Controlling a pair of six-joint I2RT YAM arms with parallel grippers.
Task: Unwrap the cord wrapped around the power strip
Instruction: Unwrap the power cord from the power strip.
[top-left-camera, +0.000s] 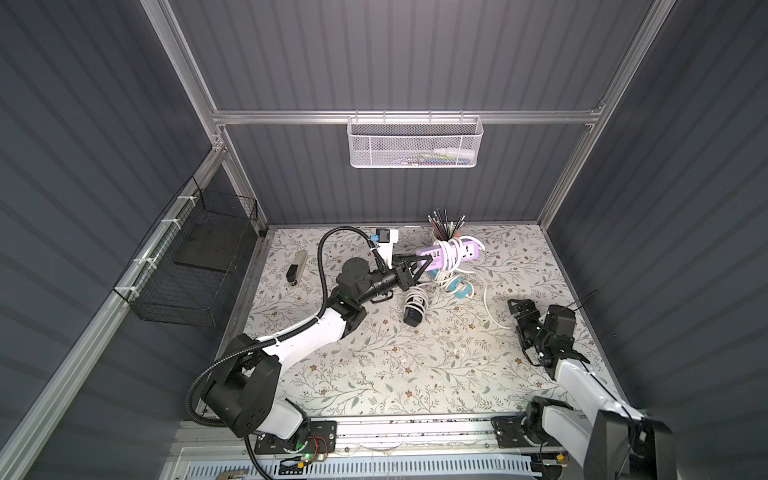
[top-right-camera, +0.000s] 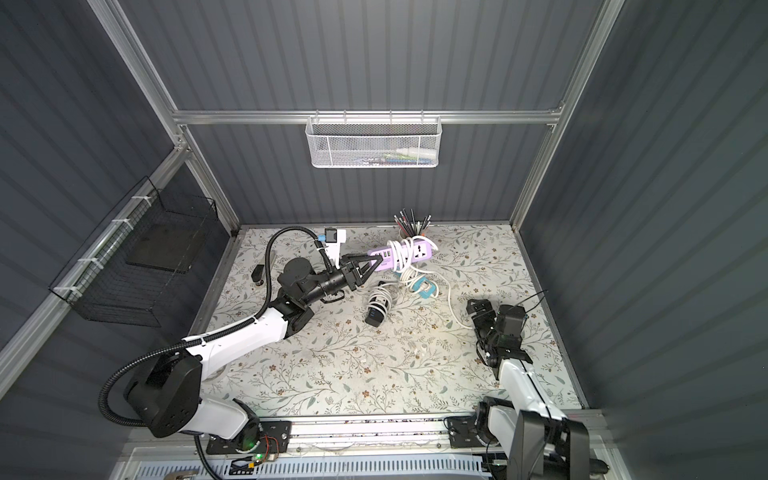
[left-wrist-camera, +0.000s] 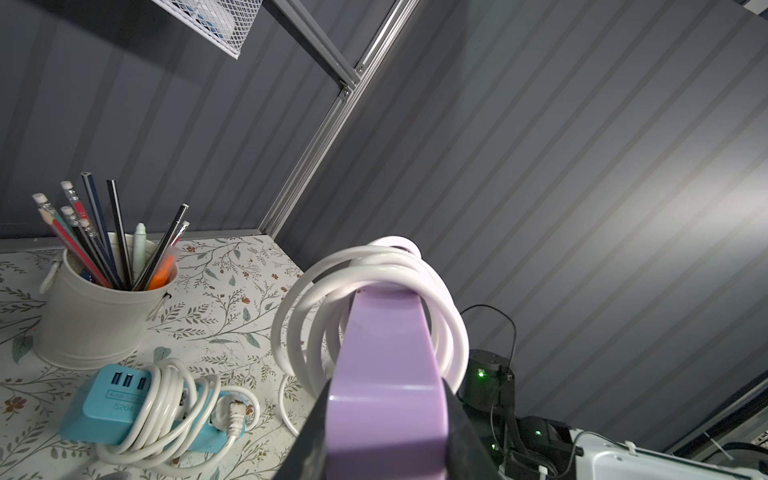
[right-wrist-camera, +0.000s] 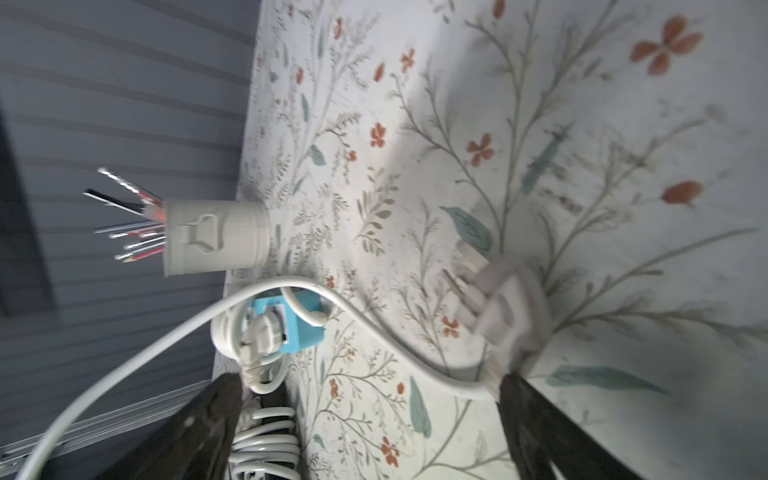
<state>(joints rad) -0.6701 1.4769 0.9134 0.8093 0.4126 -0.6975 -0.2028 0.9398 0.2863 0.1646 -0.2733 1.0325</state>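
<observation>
Left gripper (top-left-camera: 426, 261) clamped on near end of purple strip (top-left-camera: 457, 250), strip raised off table (top-left-camera: 374, 374), white cord (left-wrist-camera: 374, 266) coiled loosely just beyond the jaws, right gripper (right-wrist-camera: 370, 378) jaws wide, plug (right-wrist-camera: 507, 307) on table just ahead, ungripped.

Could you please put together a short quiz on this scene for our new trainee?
1. True or false: the right gripper is clamping the white plug.
2. Which strip does the left gripper hold? A the blue one, B the purple one, C the black one.
3. Is the white cord fully off the held strip?
Key: 1 false: its jaws stand open and the plug lies on the table. 2 B: the purple power strip. 3 no: several loops circle it.
</observation>
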